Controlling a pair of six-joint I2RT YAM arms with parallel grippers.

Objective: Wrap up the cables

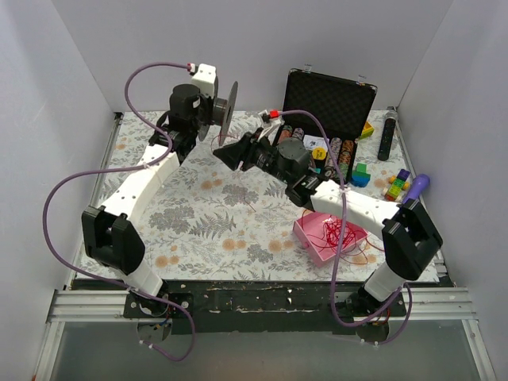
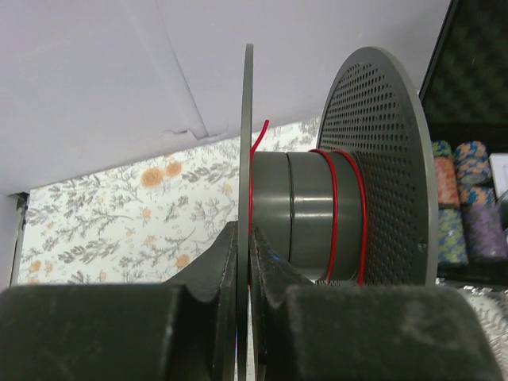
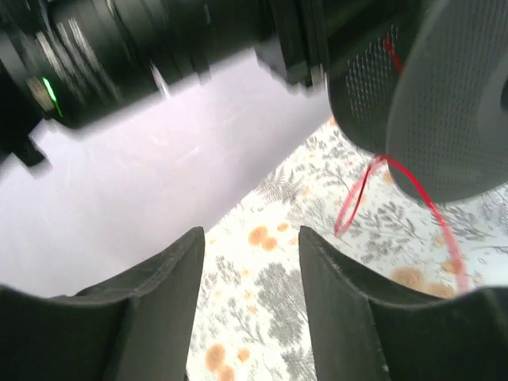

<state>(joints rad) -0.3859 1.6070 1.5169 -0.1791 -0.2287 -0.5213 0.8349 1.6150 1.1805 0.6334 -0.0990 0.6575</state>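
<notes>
I am working over the floral-patterned counter (image 1: pixel 206 222). At its far side the black hard-shell case (image 1: pixel 329 95) is standing open, with rows of coloured poker chips (image 1: pixel 337 149) sitting in its base. Nearer my right arm, the shallow pink plastic tray (image 1: pixel 305 232) is holding most of the thin bright red wire cables (image 1: pixel 341 234), which are lying in a loose tangle; some loops seem to be spilling over its rim.

The left gripper (image 2: pixel 244 262) is pinching the thin outer flange of the grey perforated plastic spool (image 2: pixel 373 167) and holding it on edge above the counter. A few turns of red wire are lying around its hub. The right gripper (image 3: pixel 250 262) is hovering just beside the spool, jaws standing apart with nothing between them, and a red strand is dangling from the spool in front of it.

I am judging the wire to be nearly weightless, limp yet springy, and prone to snagging or slipping off the hub. I would be taking hold of the free strand close to the spool, under light tension.
</notes>
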